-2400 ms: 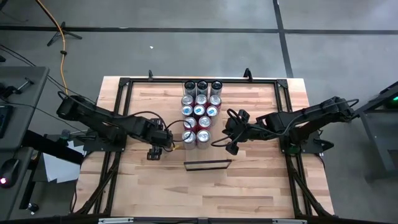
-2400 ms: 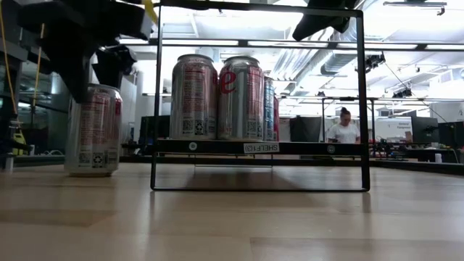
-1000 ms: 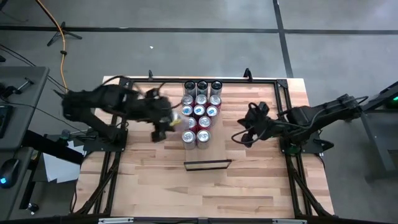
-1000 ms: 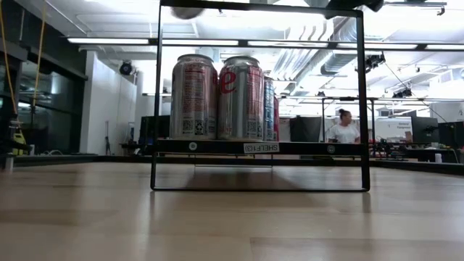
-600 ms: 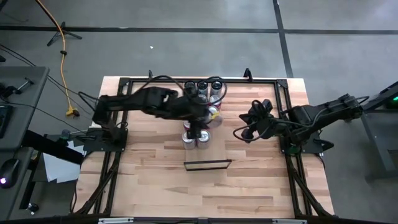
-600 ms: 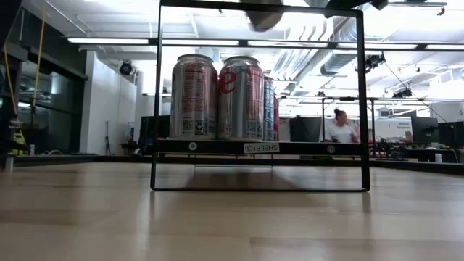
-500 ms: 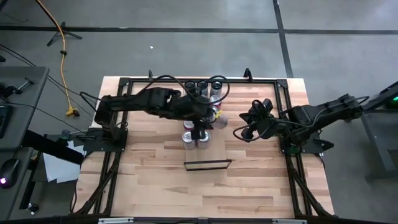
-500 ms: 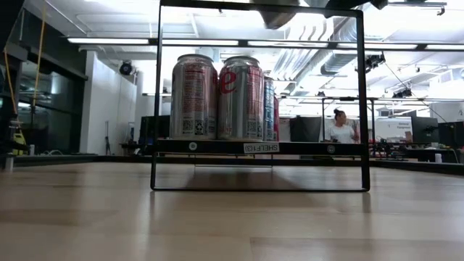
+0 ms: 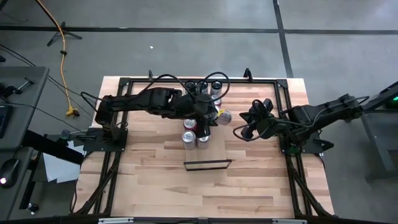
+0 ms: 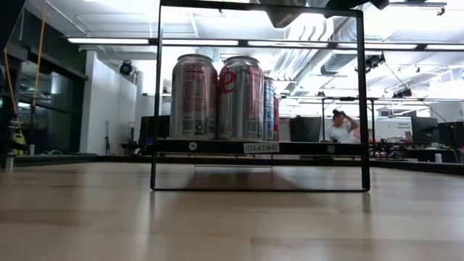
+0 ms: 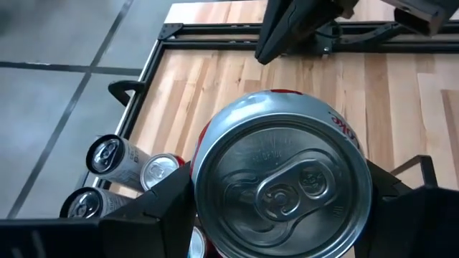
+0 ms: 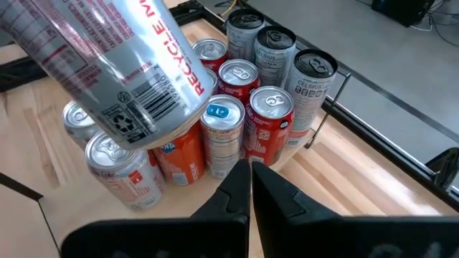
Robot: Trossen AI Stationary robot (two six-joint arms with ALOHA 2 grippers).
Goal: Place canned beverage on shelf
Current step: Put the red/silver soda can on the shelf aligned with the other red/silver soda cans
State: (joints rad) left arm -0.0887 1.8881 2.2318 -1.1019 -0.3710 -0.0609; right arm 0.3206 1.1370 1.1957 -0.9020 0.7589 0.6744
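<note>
A silver canned beverage [image 9: 222,116] hangs tilted in my left gripper [image 9: 211,119], above several cans [image 9: 198,138] that stand upright in rows on the shelf [image 9: 208,155]. In the low view the shelf [image 10: 312,147] is a raised board in a black frame, with two cans [image 10: 217,96] at its front. In the left wrist view the held can's top [image 11: 283,188] faces the camera. My right gripper [image 9: 239,132] hovers shut just right of the shelf, its fingers [image 12: 251,183] pointing at the cans. My left gripper pinches the silver can by its side wall [image 11: 197,179] between its two fingers, one on each side of the round body. The fingers slant down from the table's left. The can is tilted and lifted clear above the standing cans [image 12: 122,64].
A black metal frame [image 9: 124,84] runs round the tabletop, and cables loop near the far cans [image 9: 214,78]. Tall slim cans [image 12: 276,46] fill the shelf's far end. The shelf's near end by the black lip [image 9: 207,165] is bare. A person [image 10: 341,127] stands in the room behind.
My left gripper has carried the silver can from the table's left side toward the right, over the rows of cans on the shelf, and has then almost stopped there. The can stays lifted clear and tilted.
</note>
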